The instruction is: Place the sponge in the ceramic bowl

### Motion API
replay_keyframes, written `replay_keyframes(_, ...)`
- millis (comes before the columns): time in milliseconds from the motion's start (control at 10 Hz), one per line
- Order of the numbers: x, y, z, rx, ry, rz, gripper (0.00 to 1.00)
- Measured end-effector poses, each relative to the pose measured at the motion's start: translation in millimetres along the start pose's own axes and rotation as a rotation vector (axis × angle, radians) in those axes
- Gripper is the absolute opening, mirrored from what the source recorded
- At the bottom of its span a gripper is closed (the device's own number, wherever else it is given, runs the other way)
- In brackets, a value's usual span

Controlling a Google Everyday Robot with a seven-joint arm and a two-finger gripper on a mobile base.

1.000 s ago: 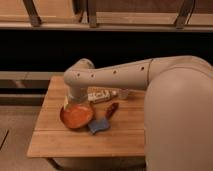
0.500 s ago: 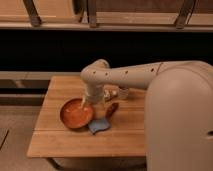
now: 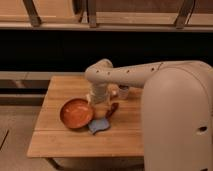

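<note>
Blue sponge (image 3: 98, 126) beside bowl (image 3: 75, 113), near gripper (image 3: 102, 107)

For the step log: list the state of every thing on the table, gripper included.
sponge: flat on the table by the bowl's rim, not inside.
ceramic bowl: upright, empty.
red utensil: lying on the table.
gripper: low over the table, just behind the sponge.

Seems a plain indoor work or canteen space, not a home: a small wooden table (image 3: 55, 140) stands on a pale floor (image 3: 15, 132), and a long wooden counter (image 3: 125, 20) on dark slanted braces runs across at twelve o'clock. The robot's gripper (image 3: 101, 106) hangs over mid-table, at three o'clock of the bowl (image 3: 76, 112).
</note>
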Motion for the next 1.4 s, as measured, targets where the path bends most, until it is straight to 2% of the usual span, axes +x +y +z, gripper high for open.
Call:
replay_keyframes(100,2,1,0,0.006,0.009,-0.004,0.65)
replay_keyframes(300,19,1,5,0.045,0.055,-0.018,0.65)
replay_keyframes(400,28,-7,7,0.065,0.071,-0.007,0.65)
replay_keyframes(500,43,-26,10,0.09,0.093,0.027,0.65)
replay_keyframes(700,60,-50,15,0.104,0.117,0.081,0.65)
replay_keyframes(800,65,-63,19,0.105,0.131,0.114,0.65)
replay_keyframes(1000,68,-78,32,0.081,0.148,0.164,0.65)
replay_keyframes(1200,64,-76,48,0.046,0.155,0.16,0.65)
replay_keyframes(1400,61,-62,65,0.019,0.165,0.13,0.65)
